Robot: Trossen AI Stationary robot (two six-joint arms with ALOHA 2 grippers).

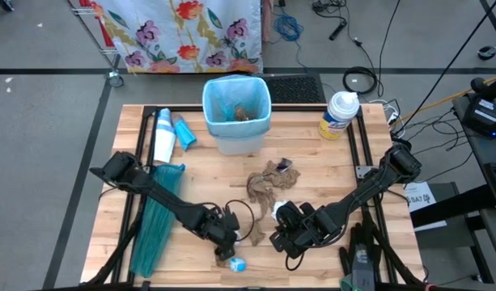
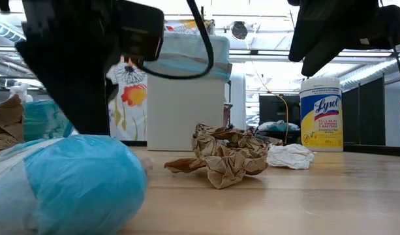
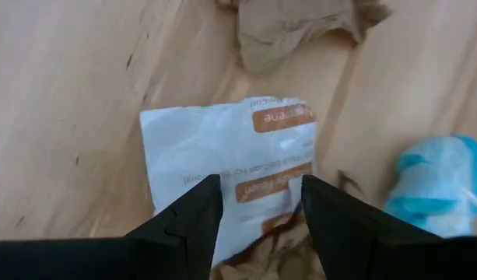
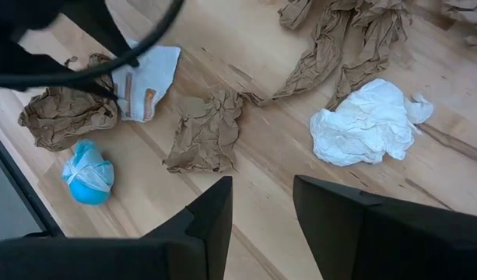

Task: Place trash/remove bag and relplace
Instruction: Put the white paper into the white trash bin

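Note:
The bin [image 1: 236,109] with its pale-blue bag [image 1: 223,90] stands at the far middle of the table. Trash lies near the front: brown paper towels [image 1: 268,184], a white wad [image 4: 366,124], a small brown scrap [image 4: 207,128], a blue ball [image 3: 440,187] and a flat white wrapper with brown print [image 3: 222,155]. My left gripper [image 3: 257,206] is open and points down over the wrapper's near end, one finger on each side; I cannot tell whether it touches. My right gripper [image 4: 261,210] hangs open above bare wood near the scrap. A teal bag [image 1: 154,226] lies at the left.
A Lysol wipes tub [image 1: 338,115] stands at the far right beside the bin. Two white-and-blue tubes [image 1: 168,133] lie at the far left. Another crumpled brown towel [image 4: 63,117] lies beside the wrapper. The two grippers are close together near the table's front edge.

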